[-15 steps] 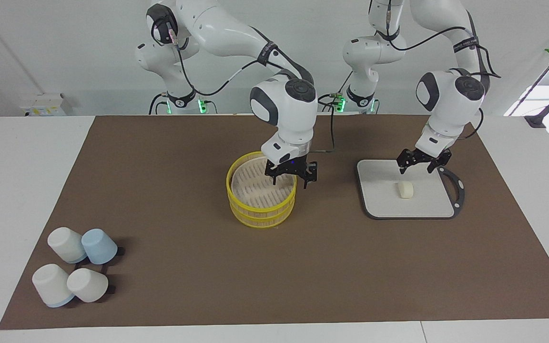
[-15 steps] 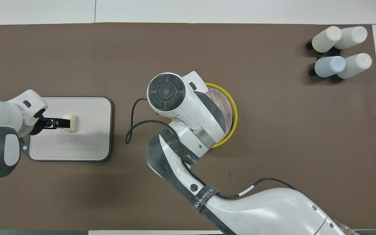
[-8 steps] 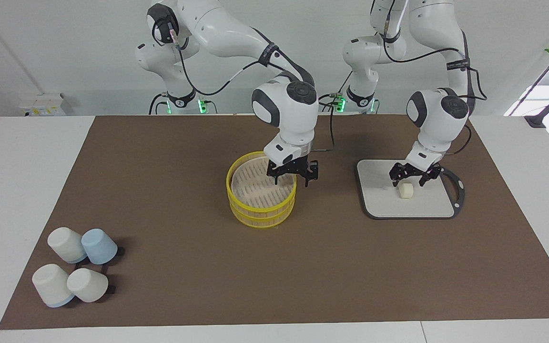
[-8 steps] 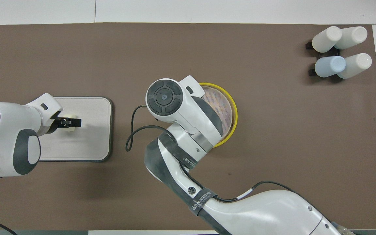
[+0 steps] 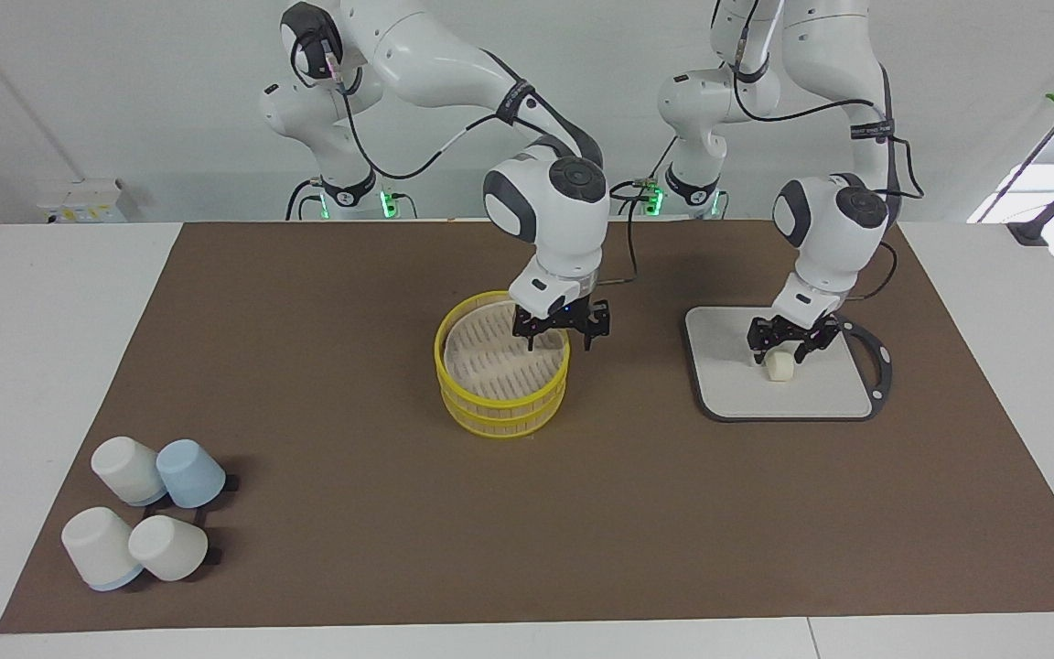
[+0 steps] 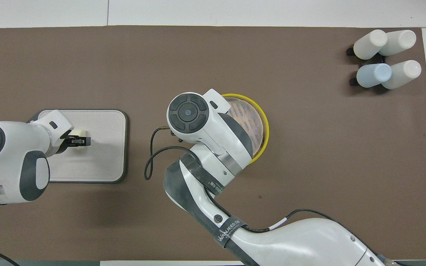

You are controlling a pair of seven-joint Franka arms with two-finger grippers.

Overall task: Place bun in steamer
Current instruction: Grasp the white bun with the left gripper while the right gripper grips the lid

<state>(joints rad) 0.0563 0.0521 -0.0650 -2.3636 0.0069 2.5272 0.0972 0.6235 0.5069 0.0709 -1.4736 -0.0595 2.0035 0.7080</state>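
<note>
Left gripper [image 5: 781, 349] was low over the small cream-white rounded bun [image 5: 779, 367], fingers spread on both sides of it.
Bun lay on the grey dark-rimmed rectangular board [image 5: 728, 389]; right gripper [image 5: 559, 332] hung open over the round yellow-rimmed two-tier steamer [image 5: 500, 363].

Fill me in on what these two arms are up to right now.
The left gripper is down over the bun, which lies on the grey board, its fingers open on either side of the bun and nothing lifted yet. The right gripper hangs open at the rim of the yellow steamer, whose top tier holds nothing. Four upturned cups stand at the right arm's end.
</note>
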